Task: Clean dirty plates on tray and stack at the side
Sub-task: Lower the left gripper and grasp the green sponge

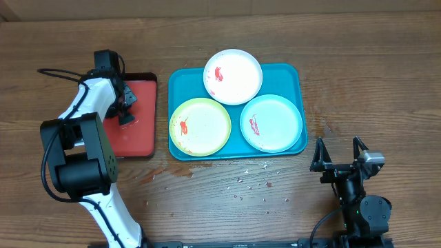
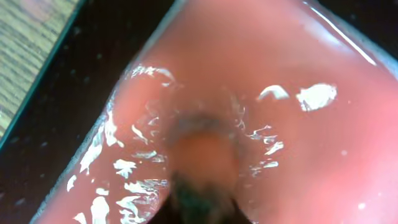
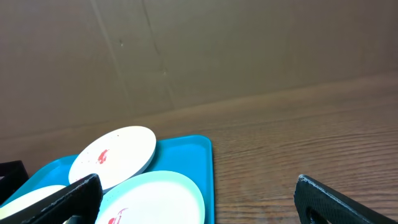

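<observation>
Red tray [image 2: 298, 155] fills our left wrist view with left gripper [image 1: 127, 105] low over it, grip state we can't tell, while right gripper [image 1: 337, 143] gapes empty by the blue tray [image 1: 295, 74] corner, three smeared plates [image 1: 233, 76] ahead-left, light-blue plate [image 1: 271, 122] closest.

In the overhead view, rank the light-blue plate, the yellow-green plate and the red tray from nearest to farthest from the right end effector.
From the right end effector:
1. Light-blue plate, at the right end of the teal tray.
2. Yellow-green plate, at the left end of the same tray.
3. Red tray, far left, beyond the teal tray.
</observation>
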Controlling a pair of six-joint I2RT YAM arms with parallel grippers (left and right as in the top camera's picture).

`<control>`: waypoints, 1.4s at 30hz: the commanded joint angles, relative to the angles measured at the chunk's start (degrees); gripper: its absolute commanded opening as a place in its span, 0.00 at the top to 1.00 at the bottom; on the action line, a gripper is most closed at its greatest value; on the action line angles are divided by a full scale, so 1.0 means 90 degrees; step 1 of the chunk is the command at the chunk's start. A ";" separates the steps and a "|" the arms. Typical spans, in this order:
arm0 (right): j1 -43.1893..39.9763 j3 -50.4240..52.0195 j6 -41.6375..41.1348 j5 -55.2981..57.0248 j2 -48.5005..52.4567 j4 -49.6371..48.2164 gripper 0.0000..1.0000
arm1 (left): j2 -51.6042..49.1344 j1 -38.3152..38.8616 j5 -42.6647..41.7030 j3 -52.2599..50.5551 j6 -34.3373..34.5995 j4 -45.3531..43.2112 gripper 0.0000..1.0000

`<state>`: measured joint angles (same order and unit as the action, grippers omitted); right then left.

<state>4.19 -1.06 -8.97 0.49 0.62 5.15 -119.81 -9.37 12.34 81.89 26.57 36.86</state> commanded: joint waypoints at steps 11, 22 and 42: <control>0.0034 0.0066 0.0051 0.0085 -0.0051 -0.0041 0.00 | -0.0092 0.0032 -0.0729 -0.0117 -0.0107 0.0544 0.00; 0.0034 0.0066 0.0051 0.0085 -0.0051 -0.0041 0.00 | -0.0092 0.0027 -0.0845 -0.0117 -0.0117 0.0544 0.96; 0.0034 0.0066 0.0051 0.0085 -0.0051 -0.0041 0.00 | -0.0092 0.0027 -0.1384 -0.0117 -0.0143 0.1450 0.87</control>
<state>4.16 -1.06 -8.91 0.47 0.62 5.15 -119.15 -9.26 1.43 82.39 25.76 49.43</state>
